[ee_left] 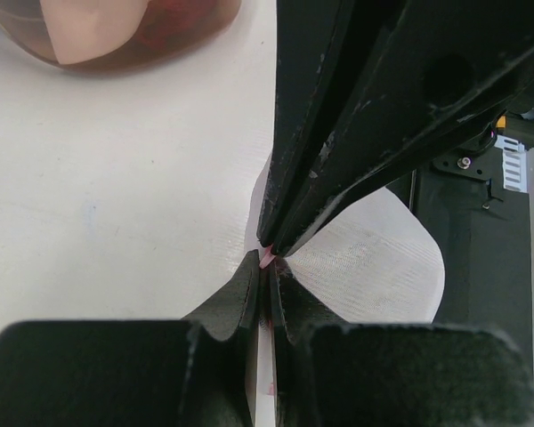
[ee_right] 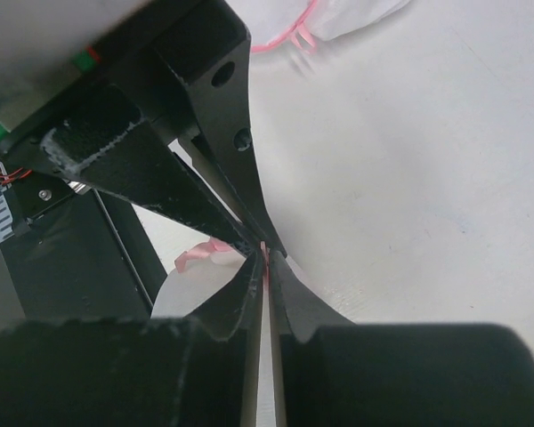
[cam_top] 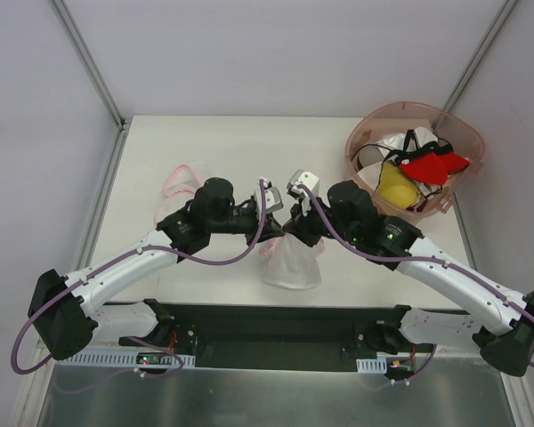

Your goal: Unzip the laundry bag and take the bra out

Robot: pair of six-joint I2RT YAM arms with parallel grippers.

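The laundry bag (cam_top: 292,264), white mesh with a pink rim, hangs just above the table's near middle, between my two grippers. My left gripper (cam_top: 271,227) and right gripper (cam_top: 289,229) meet tip to tip at its top. Both are shut on the pink zipper rim. In the left wrist view my left gripper (ee_left: 267,263) pinches a pink strip, with mesh (ee_left: 374,258) to the right. In the right wrist view my right gripper (ee_right: 265,260) pinches the same pink edge, with the bag (ee_right: 191,289) to the left. The bra does not show; the bag's inside is hidden.
A pinkish-brown translucent basket (cam_top: 463,187) stands at the back right with yellow, red and white-and-black garments in it. A pale item with pink loops (cam_top: 182,182) lies on the table at the left, behind my left arm. It also shows in the right wrist view (ee_right: 303,36).
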